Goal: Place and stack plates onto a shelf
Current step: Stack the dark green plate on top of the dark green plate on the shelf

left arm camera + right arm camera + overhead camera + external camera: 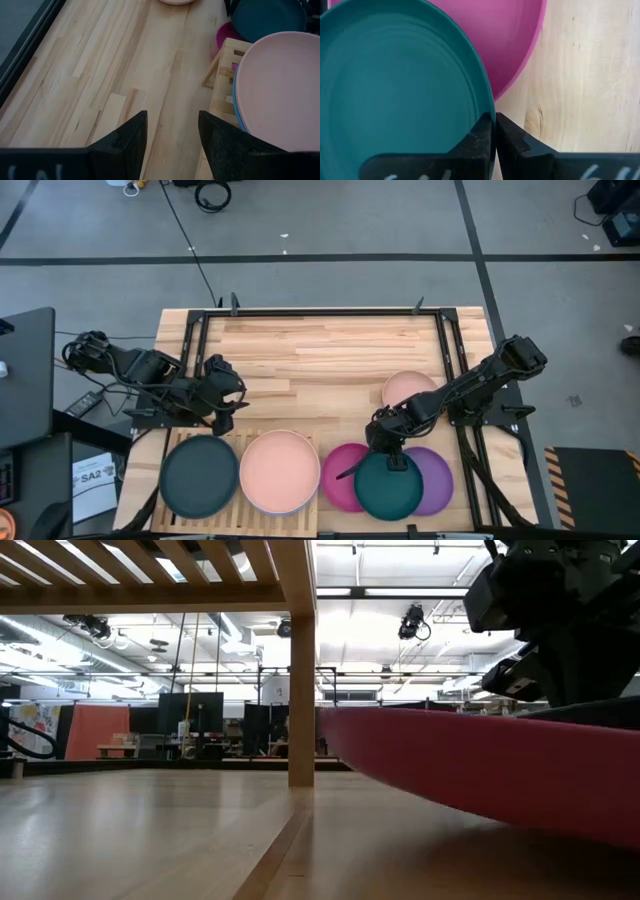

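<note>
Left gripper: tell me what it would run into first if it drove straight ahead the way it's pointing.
Probably bare tabletop. The left gripper, fingers open, aims down across open wood; the shelf and its salmon plate lie off to one side, seemingly out of line, though depth is unclear.

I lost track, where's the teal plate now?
High view: teal plate sits front right, overlapping the magenta plate and purple plate, its rim pinched by the right gripper.

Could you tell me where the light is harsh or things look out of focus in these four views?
Low view: ceiling lights glare brightly behind the shelf, and the near magenta plate is a soft blur. Right wrist view: the right gripper, pinching the teal plate, looks soft. High view: evenly lit. Left wrist view: the left gripper is dark and featureless.
</note>
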